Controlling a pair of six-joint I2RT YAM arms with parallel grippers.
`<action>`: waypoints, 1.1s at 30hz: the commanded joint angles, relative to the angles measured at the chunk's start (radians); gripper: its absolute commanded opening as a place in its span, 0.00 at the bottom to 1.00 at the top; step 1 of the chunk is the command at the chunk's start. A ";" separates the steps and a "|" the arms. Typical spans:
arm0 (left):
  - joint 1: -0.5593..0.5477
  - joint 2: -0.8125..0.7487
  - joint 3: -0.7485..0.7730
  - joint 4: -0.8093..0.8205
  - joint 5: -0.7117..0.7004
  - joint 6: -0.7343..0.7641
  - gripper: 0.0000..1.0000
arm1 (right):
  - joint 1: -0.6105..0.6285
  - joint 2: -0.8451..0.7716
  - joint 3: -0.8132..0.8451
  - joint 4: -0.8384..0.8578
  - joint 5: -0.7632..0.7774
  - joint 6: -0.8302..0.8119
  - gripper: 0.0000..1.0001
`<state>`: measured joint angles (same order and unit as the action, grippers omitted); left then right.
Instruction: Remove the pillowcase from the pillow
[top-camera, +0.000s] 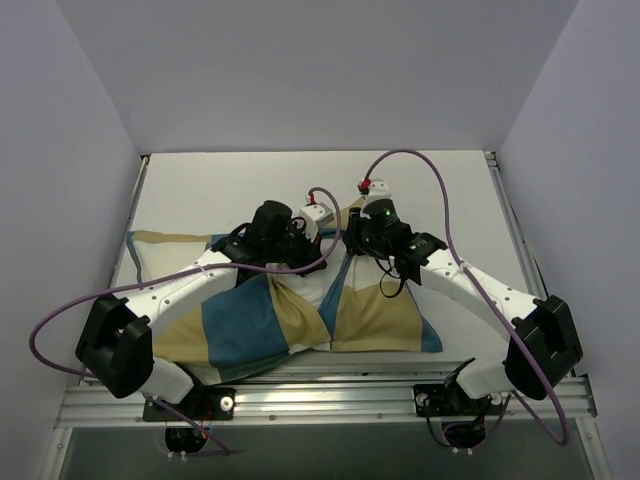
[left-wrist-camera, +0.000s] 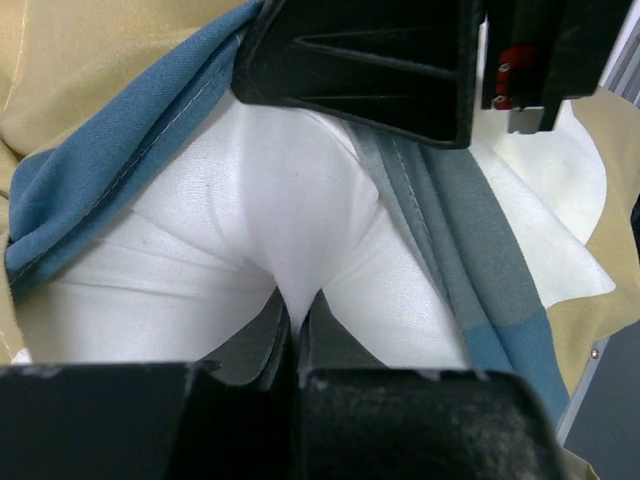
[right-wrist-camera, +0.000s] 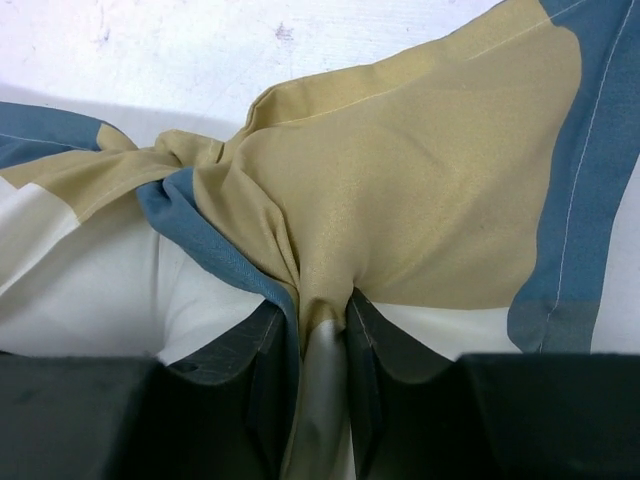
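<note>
The pillowcase (top-camera: 240, 330) lies across the near half of the table (top-camera: 220, 190), with the pillow (left-wrist-camera: 270, 220) inside it. The cloth is bunched and twisted toward the middle, where both arms meet.

In the left wrist view the left gripper (left-wrist-camera: 298, 318) has its fingers (left-wrist-camera: 262, 335) drawn close on a fold of smooth white fabric. This looks like the pillow's own skin, bulging out between a blue hem on one side and a grey-blue band on the other. It could be a white block of the case; the view is too tight to be sure. The black body of the right gripper (left-wrist-camera: 370, 60) hangs just above that white bulge and blocks the top of the view.

In the right wrist view the right gripper's fingers (right-wrist-camera: 375, 335) pinch a gathered ridge of tan and blue pillowcase, which rises from the pinch and fans out in creases. Bare table shows beyond the cloth.

From above, the two wrists sit close together over the middle of the case and hide the pinch points. A white wedge shows between the checked halves just in front of them. The left arm's forearm lies across the left part of the case. Purple cables (top-camera: 440, 190) loop from each wrist, and a metal rail (top-camera: 330, 395) runs along the near edge.
</note>
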<state>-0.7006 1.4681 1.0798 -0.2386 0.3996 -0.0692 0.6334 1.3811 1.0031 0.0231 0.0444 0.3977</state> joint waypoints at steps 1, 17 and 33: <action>-0.036 -0.049 -0.024 -0.080 0.068 -0.032 0.02 | 0.002 0.027 0.063 0.025 0.072 -0.003 0.21; -0.046 -0.251 -0.133 -0.217 0.021 -0.095 0.02 | -0.210 0.032 0.163 -0.095 0.268 0.121 0.00; -0.085 -0.592 -0.326 -0.289 0.010 -0.296 0.02 | -0.419 0.095 0.177 -0.091 0.215 0.260 0.00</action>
<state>-0.7517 0.9993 0.7898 -0.2260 0.2329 -0.2573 0.4416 1.4696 1.1702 -0.2035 -0.1719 0.6842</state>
